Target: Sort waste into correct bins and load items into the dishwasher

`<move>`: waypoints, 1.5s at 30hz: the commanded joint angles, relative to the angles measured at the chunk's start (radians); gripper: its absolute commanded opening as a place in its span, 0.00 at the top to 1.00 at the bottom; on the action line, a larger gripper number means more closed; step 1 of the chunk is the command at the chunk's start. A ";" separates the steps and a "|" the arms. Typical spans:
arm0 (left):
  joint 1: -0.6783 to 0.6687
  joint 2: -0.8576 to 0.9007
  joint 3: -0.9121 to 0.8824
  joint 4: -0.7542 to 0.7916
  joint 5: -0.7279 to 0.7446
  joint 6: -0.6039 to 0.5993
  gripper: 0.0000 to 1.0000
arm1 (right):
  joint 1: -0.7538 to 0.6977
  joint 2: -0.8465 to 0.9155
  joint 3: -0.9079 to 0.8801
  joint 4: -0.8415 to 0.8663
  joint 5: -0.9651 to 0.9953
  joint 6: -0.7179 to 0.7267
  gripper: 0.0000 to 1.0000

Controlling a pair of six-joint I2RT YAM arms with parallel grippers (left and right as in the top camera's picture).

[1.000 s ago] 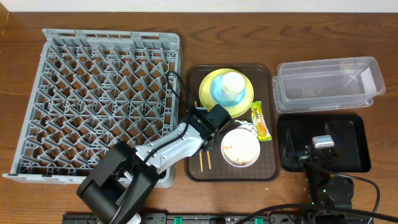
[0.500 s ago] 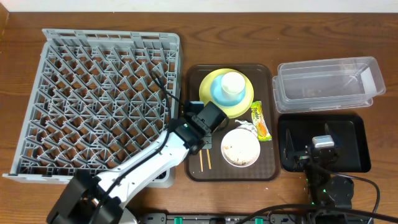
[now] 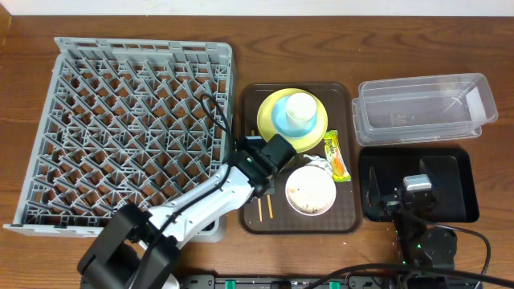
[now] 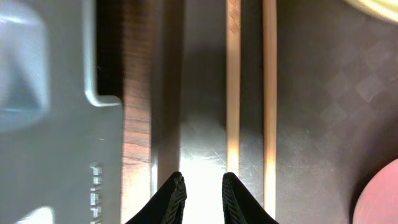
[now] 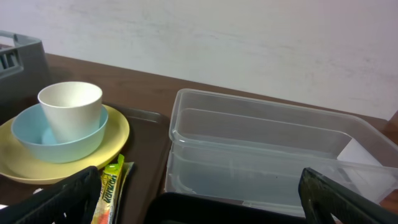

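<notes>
The left gripper [image 4: 202,194] points down at the left edge of the brown tray [image 4: 311,124]. Its fingers are slightly apart with nothing between them, and they sit just left of the chopsticks [image 4: 233,93], which lie side by side on the tray. The left arm stretches diagonally from the near left of the counter [image 3: 161,24] across the near right corner of the grey rack [image 3: 136,120].

On the far part of the tray, the white cup [image 3: 299,107] stands in the light blue bowl [image 3: 281,120] on the yellow-green plate [image 3: 273,108]. The white bowl [image 3: 309,191] is nearer, with the wrapper [image 3: 337,155] to its right.

The right gripper [image 5: 199,186] is spread wide and empty. It is folded low over the black tray [image 3: 458,189], which lies just near of the clear tub [image 3: 422,108].
</notes>
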State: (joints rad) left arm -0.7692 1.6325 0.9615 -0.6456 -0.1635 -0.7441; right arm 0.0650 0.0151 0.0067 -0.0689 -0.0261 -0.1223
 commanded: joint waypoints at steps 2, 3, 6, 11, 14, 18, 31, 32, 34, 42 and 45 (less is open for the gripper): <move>-0.026 0.033 -0.011 0.010 -0.002 -0.021 0.74 | 0.005 -0.002 -0.001 -0.005 -0.001 -0.006 0.01; -0.029 0.034 -0.011 0.010 -0.002 -0.021 0.72 | 0.005 -0.002 -0.001 -0.005 -0.001 -0.006 0.01; -0.029 0.034 -0.011 0.014 -0.002 -0.021 0.71 | 0.005 -0.002 -0.001 -0.005 -0.001 -0.006 0.01; -0.029 0.034 -0.011 0.023 -0.002 -0.021 0.70 | 0.005 -0.002 -0.001 -0.005 -0.001 -0.006 0.01; -0.029 0.034 -0.011 0.027 -0.002 -0.021 0.66 | 0.005 -0.002 -0.001 -0.005 -0.001 -0.006 0.01; -0.029 0.034 -0.011 0.026 0.000 -0.021 0.60 | 0.005 -0.002 -0.001 -0.005 -0.001 -0.006 0.01; -0.029 0.034 -0.012 0.026 0.031 -0.021 0.60 | 0.005 -0.002 -0.001 -0.005 -0.001 -0.006 0.01; -0.029 0.034 -0.012 0.026 0.031 -0.021 0.61 | 0.005 -0.002 -0.001 -0.005 -0.001 -0.006 0.01; -0.029 0.034 -0.013 0.026 0.031 -0.021 0.61 | 0.005 -0.002 -0.001 -0.005 -0.001 -0.006 0.01; -0.029 0.034 -0.054 0.075 0.020 -0.021 0.68 | 0.005 -0.002 -0.001 -0.005 -0.001 -0.006 0.01; -0.029 0.034 -0.076 0.112 0.020 -0.021 0.69 | 0.005 -0.002 -0.001 -0.005 -0.001 -0.006 0.01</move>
State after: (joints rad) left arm -0.7959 1.6588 0.9123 -0.5556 -0.1341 -0.7612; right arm 0.0650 0.0151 0.0067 -0.0689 -0.0261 -0.1223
